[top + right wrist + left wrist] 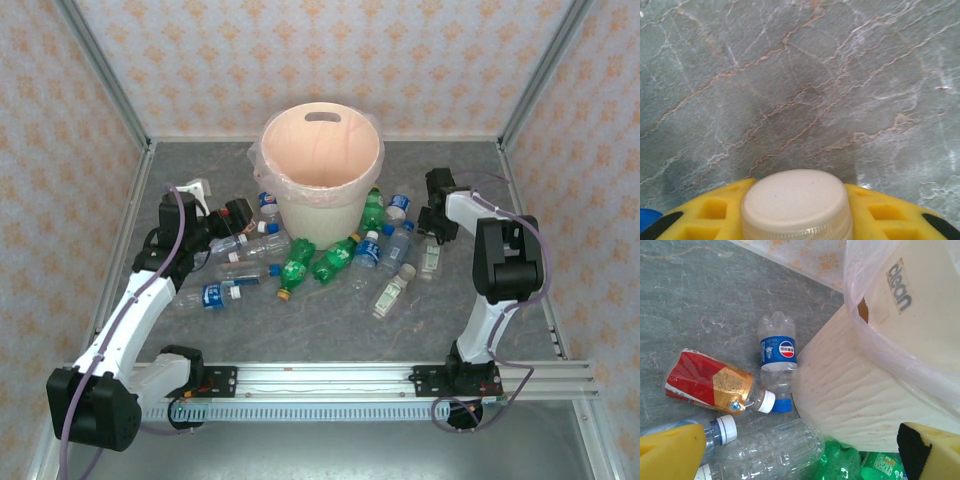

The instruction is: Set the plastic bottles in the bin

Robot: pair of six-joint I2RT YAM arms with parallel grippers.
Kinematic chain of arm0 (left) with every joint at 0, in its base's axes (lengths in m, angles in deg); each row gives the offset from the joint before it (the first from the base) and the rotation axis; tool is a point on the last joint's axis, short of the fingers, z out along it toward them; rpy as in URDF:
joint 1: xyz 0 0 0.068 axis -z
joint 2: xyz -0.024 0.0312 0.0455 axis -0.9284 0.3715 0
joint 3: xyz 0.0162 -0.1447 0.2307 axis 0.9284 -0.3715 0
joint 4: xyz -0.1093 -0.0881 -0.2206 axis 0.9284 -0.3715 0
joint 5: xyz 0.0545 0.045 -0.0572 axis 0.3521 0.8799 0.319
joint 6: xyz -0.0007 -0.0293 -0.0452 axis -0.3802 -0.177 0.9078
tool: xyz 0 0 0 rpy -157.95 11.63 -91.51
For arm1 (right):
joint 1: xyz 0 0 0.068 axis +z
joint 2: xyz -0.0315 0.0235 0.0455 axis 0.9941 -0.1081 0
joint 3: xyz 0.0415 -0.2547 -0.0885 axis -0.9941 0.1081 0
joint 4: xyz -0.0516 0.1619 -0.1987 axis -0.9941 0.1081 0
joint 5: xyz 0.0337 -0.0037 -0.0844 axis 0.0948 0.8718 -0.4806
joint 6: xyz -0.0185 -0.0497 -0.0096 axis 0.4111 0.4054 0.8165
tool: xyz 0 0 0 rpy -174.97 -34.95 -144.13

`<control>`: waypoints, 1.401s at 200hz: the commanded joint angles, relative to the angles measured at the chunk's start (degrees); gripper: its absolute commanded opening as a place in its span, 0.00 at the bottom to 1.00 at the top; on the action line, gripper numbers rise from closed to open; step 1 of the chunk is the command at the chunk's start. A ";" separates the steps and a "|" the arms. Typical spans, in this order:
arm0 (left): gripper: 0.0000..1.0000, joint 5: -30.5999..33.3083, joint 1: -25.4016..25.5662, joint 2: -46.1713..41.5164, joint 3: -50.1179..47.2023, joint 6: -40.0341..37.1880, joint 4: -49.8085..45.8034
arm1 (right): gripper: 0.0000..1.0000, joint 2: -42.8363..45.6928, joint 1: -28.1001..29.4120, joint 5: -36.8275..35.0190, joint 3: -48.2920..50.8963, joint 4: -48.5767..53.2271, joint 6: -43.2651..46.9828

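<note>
Here, the right gripper [433, 228] is clamped on a white-capped bottle [795, 200] at its cap end. The left gripper [240, 212] is held wide open, with a red-labelled bottle [705, 380] and a blue-labelled bottle [777, 352] lying ahead of its fingers [670, 452], and the bin [850, 390] is seen close beside them.

Two white-and-black jointed arms [130, 310] [490, 305], purple-grey cables [180, 228] looping off them, black bases [92, 405] at the bottom; chunky yellow plastic fingers [670, 452] with black pads [912, 445].
</note>
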State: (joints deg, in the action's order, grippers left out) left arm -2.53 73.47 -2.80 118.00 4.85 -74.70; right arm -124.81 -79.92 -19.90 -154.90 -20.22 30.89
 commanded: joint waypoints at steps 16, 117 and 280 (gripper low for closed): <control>0.99 1.25 0.19 -2.20 2.90 1.52 -0.46 | 0.34 8.79 0.34 -7.52 0.90 -0.07 -1.69; 0.99 9.27 0.25 -6.06 9.89 5.90 0.73 | 0.34 31.61 2.32 -1.78 -7.22 -11.86 -4.31; 0.99 -1.54 5.17 -7.87 14.81 3.92 1.05 | 0.35 13.03 34.52 -12.27 -32.86 -30.23 4.22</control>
State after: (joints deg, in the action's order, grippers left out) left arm -0.96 77.30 -8.75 131.09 10.63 -73.61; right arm -108.53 -48.11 -30.24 -184.95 -49.22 32.79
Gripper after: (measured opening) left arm 0.992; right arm 0.393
